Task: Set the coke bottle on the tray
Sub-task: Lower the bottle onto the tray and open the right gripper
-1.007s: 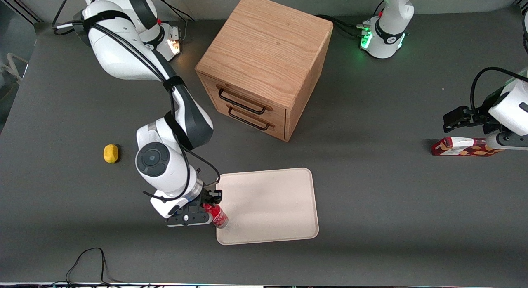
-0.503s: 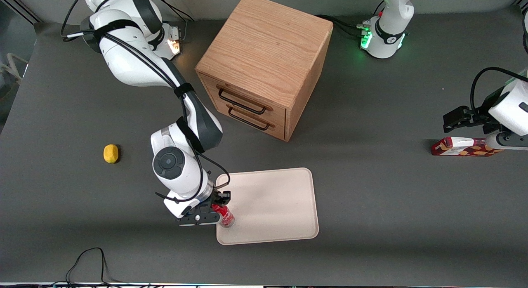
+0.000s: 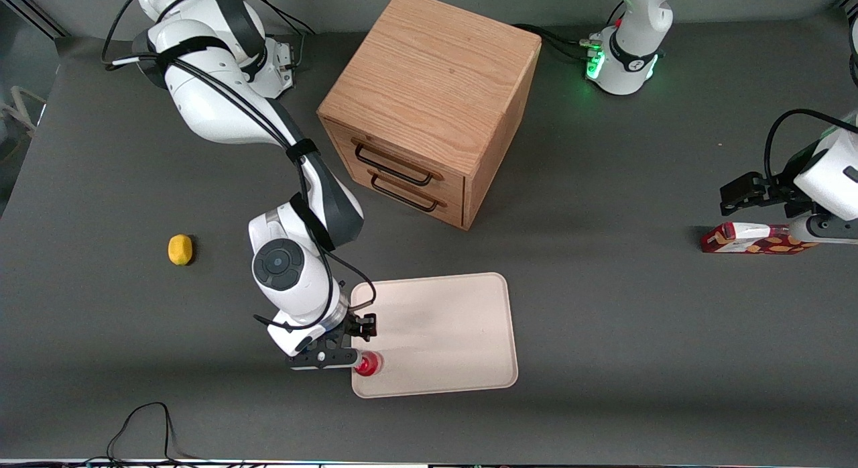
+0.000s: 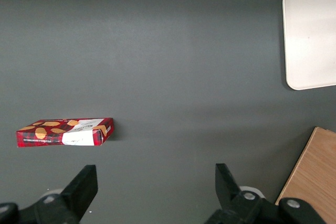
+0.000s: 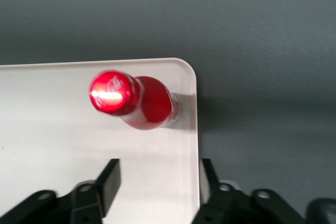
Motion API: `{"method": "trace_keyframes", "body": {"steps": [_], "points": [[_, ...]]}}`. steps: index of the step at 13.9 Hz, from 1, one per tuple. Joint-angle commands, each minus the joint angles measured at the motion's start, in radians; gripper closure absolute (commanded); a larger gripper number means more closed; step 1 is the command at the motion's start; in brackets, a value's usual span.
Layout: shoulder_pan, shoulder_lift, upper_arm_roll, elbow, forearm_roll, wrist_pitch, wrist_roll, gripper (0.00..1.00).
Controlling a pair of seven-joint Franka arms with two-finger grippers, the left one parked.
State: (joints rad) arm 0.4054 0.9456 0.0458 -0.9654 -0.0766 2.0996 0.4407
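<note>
The coke bottle (image 3: 368,364) stands upright on the tray (image 3: 449,320), in the tray corner that is nearest the front camera and toward the working arm's end of the worktop (image 3: 603,361). In the right wrist view the coke bottle (image 5: 137,100) is seen from above: its red cap faces the camera, its red body leans slightly in the view, and its base rests inside the raised rim of the tray (image 5: 47,145), just beside the rounded corner.

The pincer (image 3: 354,344) of the right arm is positioned above this corner of the tray, close to the bottle. In the right wrist view the pincer (image 5: 157,182) is open: its two black fingers (image 5: 107,179) are spread apart and neither one touches the bottle. The bottle stands free, clear of both fingertips.

Other items on the worktop:
- A wooden cabinet (image 3: 429,99) with two drawers and dark wire handles stands farther from the front camera than the tray.
- A yellow lemon (image 3: 179,249) lies toward the working arm's end of the worktop, well apart from the tray.
- A flat red snack box (image 3: 751,239) lies toward the parked arm's end. The left wrist view shows the snack box (image 4: 65,132) lying flat on the grey surface, well apart from the tray (image 4: 312,35).
</note>
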Motion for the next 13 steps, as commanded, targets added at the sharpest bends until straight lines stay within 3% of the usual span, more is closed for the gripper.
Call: {"method": "trace_keyframes", "body": {"steps": [1,8,13], "points": [[0.013,0.024,-0.009,0.045,-0.025,-0.001,0.038,0.0],[0.012,0.015,-0.009,0.042,-0.025,-0.006,0.036,0.0],[-0.031,-0.077,-0.009,-0.036,-0.022,-0.068,-0.005,0.0]]}}
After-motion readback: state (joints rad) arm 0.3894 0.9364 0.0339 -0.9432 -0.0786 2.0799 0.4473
